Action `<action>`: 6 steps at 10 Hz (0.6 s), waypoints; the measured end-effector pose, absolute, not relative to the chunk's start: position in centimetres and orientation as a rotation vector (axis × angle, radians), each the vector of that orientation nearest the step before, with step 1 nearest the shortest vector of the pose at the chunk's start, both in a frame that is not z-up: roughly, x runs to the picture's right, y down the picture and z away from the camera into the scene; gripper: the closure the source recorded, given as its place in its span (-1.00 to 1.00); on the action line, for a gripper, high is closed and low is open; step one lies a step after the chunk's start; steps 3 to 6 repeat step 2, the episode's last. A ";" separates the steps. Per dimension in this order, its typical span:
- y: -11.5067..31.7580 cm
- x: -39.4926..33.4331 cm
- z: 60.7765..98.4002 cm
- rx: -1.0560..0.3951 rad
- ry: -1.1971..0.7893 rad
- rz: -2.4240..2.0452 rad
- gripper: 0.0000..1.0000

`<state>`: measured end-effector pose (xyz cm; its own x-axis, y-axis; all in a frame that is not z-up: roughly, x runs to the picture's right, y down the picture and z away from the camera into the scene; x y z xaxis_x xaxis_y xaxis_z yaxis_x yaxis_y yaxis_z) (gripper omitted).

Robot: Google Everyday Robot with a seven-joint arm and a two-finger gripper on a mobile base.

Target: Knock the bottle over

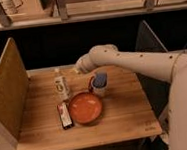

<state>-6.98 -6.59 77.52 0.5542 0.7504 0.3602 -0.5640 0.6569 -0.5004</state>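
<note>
The gripper (pixel 78 69) hovers just right of the upright bottle (pixel 62 86) on the table (pixel 121 112).

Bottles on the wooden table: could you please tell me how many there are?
1. The bottle stands upright at the table's back left, beside the orange bowl. The claw is just right of it.

An orange bowl (pixel 85 108) is sitting mid-counter (pixel 124 120), a mug (pixel 99 85) standing just behind it and a flat packet (pixel 65 115) lying just left. A wooden panel (pixel 8 93) is standing along the left edge. The gripper (pixel 79 68) is hovering behind the mug.
</note>
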 end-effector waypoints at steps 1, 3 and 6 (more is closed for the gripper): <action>-7.4 -4.3 76.8 -0.296 -0.580 0.838 1.00; -8.0 -0.8 75.9 -0.238 -0.561 0.896 1.00; -8.0 -0.8 75.9 -0.238 -0.561 0.896 1.00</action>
